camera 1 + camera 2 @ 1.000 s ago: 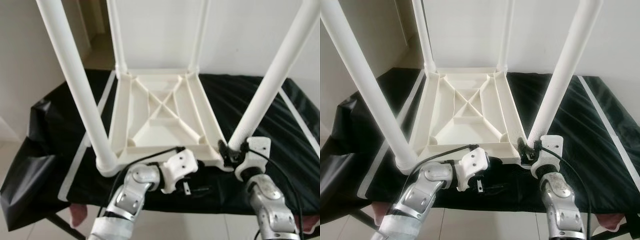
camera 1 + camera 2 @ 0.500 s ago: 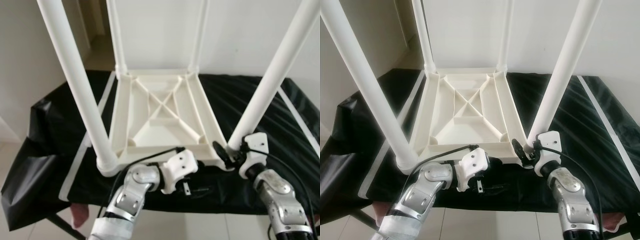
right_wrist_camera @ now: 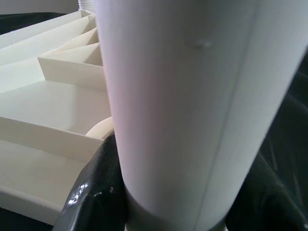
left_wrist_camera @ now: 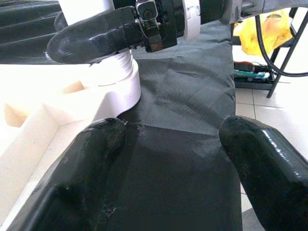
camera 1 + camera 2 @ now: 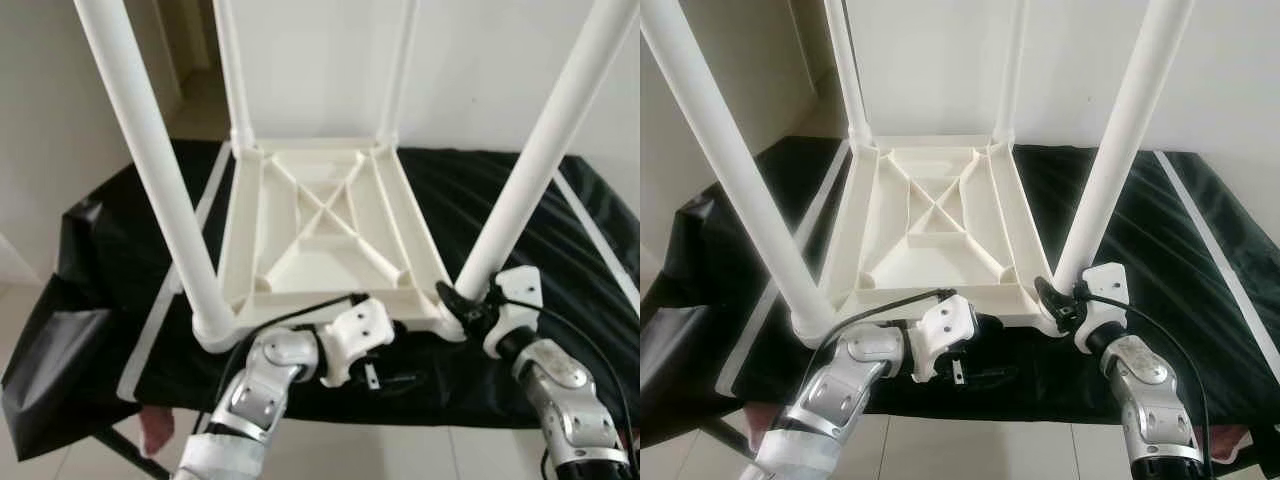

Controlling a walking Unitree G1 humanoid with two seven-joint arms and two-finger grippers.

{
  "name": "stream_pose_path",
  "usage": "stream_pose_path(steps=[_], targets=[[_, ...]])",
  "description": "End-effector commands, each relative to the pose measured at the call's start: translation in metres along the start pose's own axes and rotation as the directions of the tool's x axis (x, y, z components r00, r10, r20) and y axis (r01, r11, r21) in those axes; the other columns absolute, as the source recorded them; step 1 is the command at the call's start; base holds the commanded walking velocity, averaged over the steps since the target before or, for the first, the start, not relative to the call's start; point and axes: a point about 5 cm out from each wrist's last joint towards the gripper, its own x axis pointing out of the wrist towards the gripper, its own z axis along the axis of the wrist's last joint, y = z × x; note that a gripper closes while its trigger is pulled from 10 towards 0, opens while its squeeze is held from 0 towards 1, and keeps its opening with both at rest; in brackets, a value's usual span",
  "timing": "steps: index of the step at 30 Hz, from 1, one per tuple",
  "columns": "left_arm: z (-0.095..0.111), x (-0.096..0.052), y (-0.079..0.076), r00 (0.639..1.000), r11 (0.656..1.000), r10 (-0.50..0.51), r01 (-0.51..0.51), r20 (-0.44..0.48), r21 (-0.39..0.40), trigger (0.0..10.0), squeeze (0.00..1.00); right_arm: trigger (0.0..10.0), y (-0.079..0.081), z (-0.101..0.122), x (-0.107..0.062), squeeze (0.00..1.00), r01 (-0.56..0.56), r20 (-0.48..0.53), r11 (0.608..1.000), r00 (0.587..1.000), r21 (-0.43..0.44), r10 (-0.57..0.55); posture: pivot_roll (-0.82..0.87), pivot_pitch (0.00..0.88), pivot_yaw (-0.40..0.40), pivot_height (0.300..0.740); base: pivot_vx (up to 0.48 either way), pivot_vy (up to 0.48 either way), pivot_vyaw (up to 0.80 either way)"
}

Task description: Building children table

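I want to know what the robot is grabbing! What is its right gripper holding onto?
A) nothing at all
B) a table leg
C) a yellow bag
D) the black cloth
B: the right gripper has its black fingers on either side of the white table leg, right at the leg's bottom end.

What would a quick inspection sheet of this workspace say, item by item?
Surface: black cloth-covered table.
Job's things: white plastic children's tabletop lying upside down, four white tube legs standing up from its corners.
Clutter: yellow bag on a rack.
Grippers: right tool clasps the near right white leg at its base; left tool open, over the cloth by the tabletop's near edge.
Cables: black cable along the left arm.
Surroundings: white wall, tiled floor.
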Motion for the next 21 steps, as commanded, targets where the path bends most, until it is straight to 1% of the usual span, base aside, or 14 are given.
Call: stream_pose_path(steps=[1, 2, 3, 7, 9, 10, 12, 14, 16, 17, 18, 20, 21], targets=[[0.001, -0.001, 0.006, 0.994, 0.994, 0.114, -0.114, -0.001, -0.002, 10.0, 0.0, 10.0, -0.003, -0.002, 0.0, 0.0, 0.008, -0.016, 1.0, 1.0, 0.001, -0.008, -0.03, 0.0, -0.019, 0.74, 0.0, 0.0, 0.0], [0.001, -0.002, 0.007, 0.993, 0.993, 0.114, -0.114, -0.001, -0.001, 10.0, 0.0, 10.0, -0.003, -0.002, 0.001, 0.0, 0.017, -0.015, 1.0, 1.0, 0.006, -0.017, -0.03, 0.0, -0.018, 0.74, 0.0, 0.0, 0.0], [0.0, -0.003, 0.006, 0.994, 0.994, 0.112, -0.112, -0.004, 0.001, 10.0, 0.0, 10.0, -0.002, 0.0, 0.001, 0.0, 0.035, 0.007, 0.999, 0.999, 0.021, -0.036, -0.03, 0.0, -0.016, 0.74, 0.0, 0.0, 0.0], [-0.001, -0.003, 0.006, 0.994, 0.994, 0.111, -0.111, -0.006, 0.002, 10.0, 0.0, 10.0, 0.001, 0.001, 0.002, 0.0, 0.061, 0.021, 0.997, 0.998, 0.05, -0.063, -0.03, 0.0, -0.015, 0.74, 0.0, 0.0, 0.0], [-0.001, -0.004, 0.006, 0.994, 0.994, 0.11, -0.11, -0.008, 0.001, 10.0, 0.0, 10.0, 0.009, 0.002, 0.002, 0.0, 0.088, 0.041, 0.993, 0.995, 0.073, -0.091, -0.03, 0.0, -0.011, 0.74, 0.0, 0.0, 0.0], [-0.001, -0.004, 0.006, 0.994, 0.994, 0.11, -0.11, -0.008, 0.001, 10.0, 0.0, 10.0, 0.009, 0.002, 0.002, 0.0, 0.088, 0.041, 0.993, 0.995, 0.073, -0.091, -0.03, 0.0, -0.011, 0.74, 0.0, 0.0, 0.0], [0.0, -0.004, 0.006, 0.994, 0.994, 0.11, -0.11, -0.008, 0.002, 10.0, 0.0, 10.0, 0.022, 0.002, 0.001, 0.0, 0.142, 0.053, 0.984, 0.987, 0.103, -0.148, -0.03, 0.0, -0.008, 0.74, 0.0, 0.0, 0.0], [0.0, -0.004, 0.006, 0.994, 0.994, 0.11, -0.11, -0.008, 0.002, 10.0, 0.0, 10.0, 0.022, 0.002, 0.001, 0.0, 0.142, 0.053, 0.984, 0.987, 0.103, -0.148, -0.03, 0.0, -0.008, 0.74, 0.0, 0.0, 0.0], [0.0, -0.004, 0.005, 0.994, 0.994, 0.107, -0.107, -0.007, -0.003, 10.0, 0.0, 10.0, 0.027, 0.002, 0.001, 0.0, 0.213, 0.057, 0.966, 0.973, 0.145, -0.223, -0.03, 0.0, -0.007, 0.74, 0.0, 0.0, 0.0], [0.0, -0.004, 0.005, 0.994, 0.994, 0.107, -0.107, -0.007, -0.003, 10.0, 0.0, 10.0, 0.027, 0.002, 0.001, 0.0, 0.213, 0.057, 0.966, 0.973, 0.145, -0.223, -0.03, 0.0, -0.007, 0.74, 0.0, 0.0, 0.0], [-0.001, -0.004, 0.004, 0.995, 0.995, 0.104, -0.104, -0.009, -0.004, 10.0, 0.0, 10.0, 0.027, -0.001, 0.0, 0.0, 0.326, 0.032, 0.927, 0.941, 0.187, -0.338, -0.03, 0.0, -0.006, 0.74, 0.0, 0.0, 0.0], [-0.001, -0.004, 0.004, 0.994, 0.995, 0.104, -0.104, -0.009, -0.006, 10.0, 0.0, 10.0, 0.027, -0.006, -0.002, 0.0, 0.444, -0.014, 0.874, 0.893, 0.198, -0.451, -0.03, 0.0, -0.006, 0.74, 0.0, 0.0, 0.0], [-0.001, -0.004, 0.004, 0.994, 0.994, 0.105, -0.105, -0.009, -0.007, 10.0, 0.0, 10.0, 0.027, -0.007, -0.003, 0.0, 0.474, -0.025, 0.859, 0.877, 0.194, -0.479, -0.03, 0.0, -0.006, 0.74, 0.0, 0.0, 0.0]])
